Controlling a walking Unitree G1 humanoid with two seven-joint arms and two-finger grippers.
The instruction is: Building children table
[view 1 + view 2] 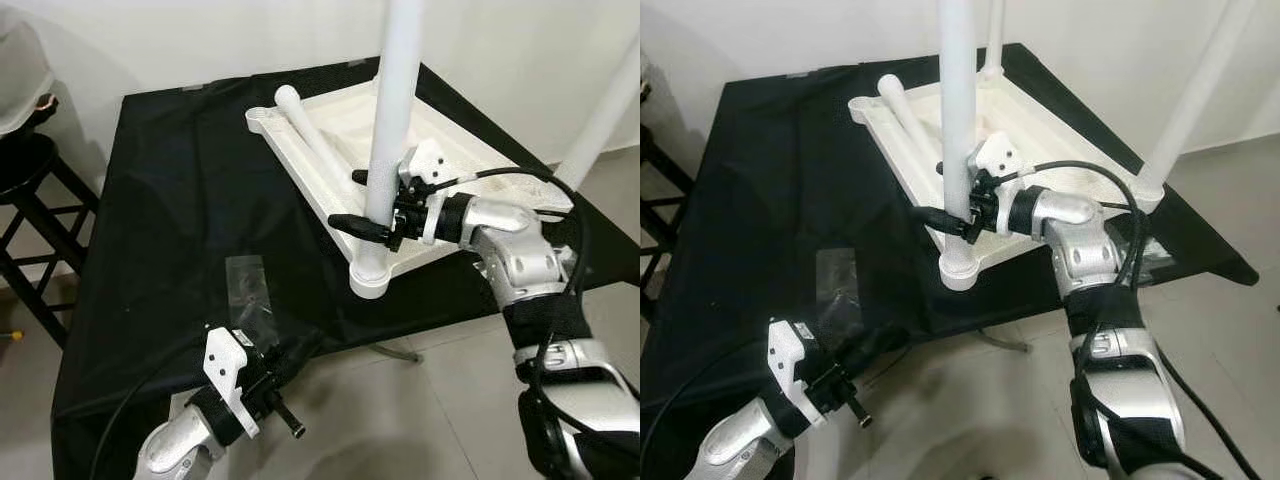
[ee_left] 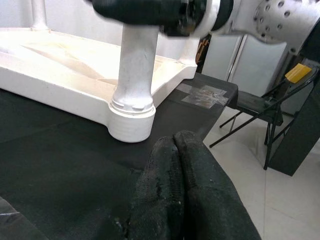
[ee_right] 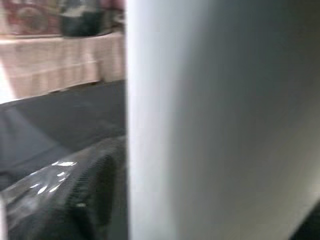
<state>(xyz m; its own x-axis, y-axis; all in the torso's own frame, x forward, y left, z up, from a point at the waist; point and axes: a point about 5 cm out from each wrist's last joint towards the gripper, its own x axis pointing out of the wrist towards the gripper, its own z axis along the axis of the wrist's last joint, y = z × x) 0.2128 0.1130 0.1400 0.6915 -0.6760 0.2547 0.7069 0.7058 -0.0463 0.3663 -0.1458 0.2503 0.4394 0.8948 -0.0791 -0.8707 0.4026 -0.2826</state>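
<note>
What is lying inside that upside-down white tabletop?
A loose white leg lies across the hollow of the tabletop. The right gripper clasps an upright leg at the near corner, which hides part of the hollow.

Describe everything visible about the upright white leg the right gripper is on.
The leg is a smooth white tube, plastic by its look, standing upright in the round corner socket of the upturned white tabletop nearest the robot. Its top runs out of view. The right gripper is shut on it a little above the socket, one black finger on each side. A ribbed collar shows where it meets the socket.
</note>
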